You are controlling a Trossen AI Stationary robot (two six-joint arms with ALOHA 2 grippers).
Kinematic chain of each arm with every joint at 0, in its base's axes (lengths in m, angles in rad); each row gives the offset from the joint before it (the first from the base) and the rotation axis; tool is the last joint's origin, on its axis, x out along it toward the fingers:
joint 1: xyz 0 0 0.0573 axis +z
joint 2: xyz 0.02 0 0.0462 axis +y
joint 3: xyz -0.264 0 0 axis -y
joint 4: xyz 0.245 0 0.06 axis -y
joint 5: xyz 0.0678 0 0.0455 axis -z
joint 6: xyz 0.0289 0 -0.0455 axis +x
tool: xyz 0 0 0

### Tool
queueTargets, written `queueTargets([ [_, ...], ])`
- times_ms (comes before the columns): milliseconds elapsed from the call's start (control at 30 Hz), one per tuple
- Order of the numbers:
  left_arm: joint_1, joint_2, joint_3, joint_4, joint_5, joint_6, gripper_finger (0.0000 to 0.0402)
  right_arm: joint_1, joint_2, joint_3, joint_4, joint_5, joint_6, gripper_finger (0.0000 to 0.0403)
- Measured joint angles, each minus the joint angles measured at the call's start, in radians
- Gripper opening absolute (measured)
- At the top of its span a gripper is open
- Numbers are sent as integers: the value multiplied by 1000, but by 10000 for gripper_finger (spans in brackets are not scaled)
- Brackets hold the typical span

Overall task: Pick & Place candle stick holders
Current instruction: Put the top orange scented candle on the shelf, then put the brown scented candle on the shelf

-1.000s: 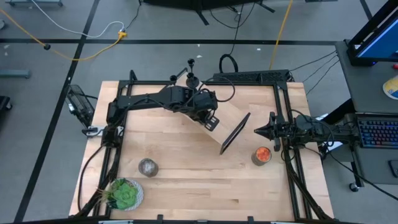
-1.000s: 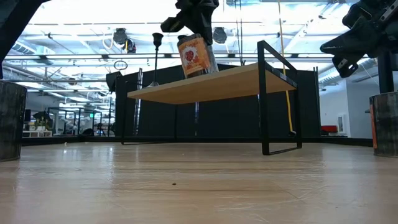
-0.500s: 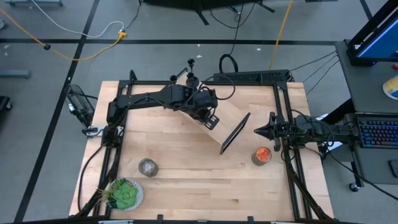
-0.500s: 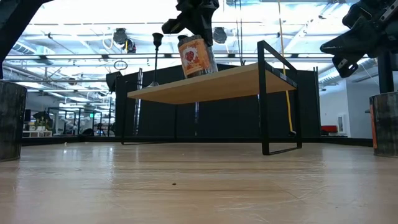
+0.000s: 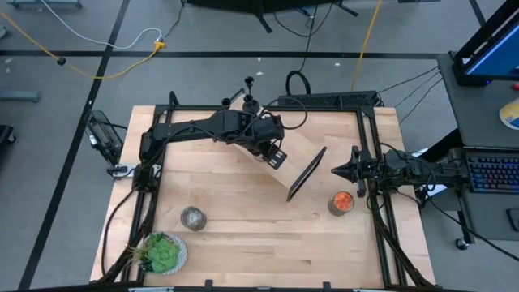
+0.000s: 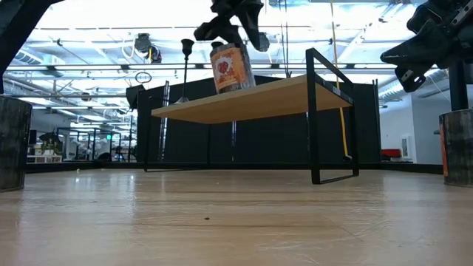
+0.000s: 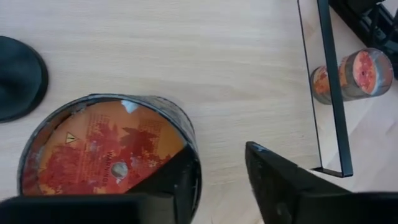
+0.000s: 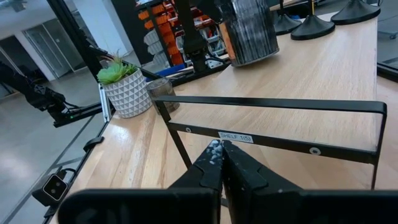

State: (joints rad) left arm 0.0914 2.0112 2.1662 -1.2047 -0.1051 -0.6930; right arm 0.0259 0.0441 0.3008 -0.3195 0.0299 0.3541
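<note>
An orange-labelled jar (image 6: pixel 228 68) stood on the raised wooden shelf (image 6: pixel 251 100). On the table, another orange jar (image 5: pixel 341 203) sat at four o'clock, a leafy plant (image 5: pixel 161 253) at seven.

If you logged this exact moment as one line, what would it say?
left gripper: open, above orange candle jar on raised shelf | right gripper: shut, waiting at right | candle stick holders: at shelf's back

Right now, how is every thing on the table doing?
Left gripper: open, above the candle jar.
Candle jar: upright on the shelf.
Candle stick holder: upright on the shelf.
Right gripper: shut, empty.
Second candle jar: upright on the table.
Plant: upright.
</note>
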Motion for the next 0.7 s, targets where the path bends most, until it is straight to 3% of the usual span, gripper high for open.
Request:
queueTargets([
  [167, 0, 0, 0, 22, 0, -1, 168, 0, 0, 0, 0, 0, 0, 0],
  [700, 2, -41, 1, 94, -12, 4, 170, 0, 0, 0, 0, 0, 0, 0],
])
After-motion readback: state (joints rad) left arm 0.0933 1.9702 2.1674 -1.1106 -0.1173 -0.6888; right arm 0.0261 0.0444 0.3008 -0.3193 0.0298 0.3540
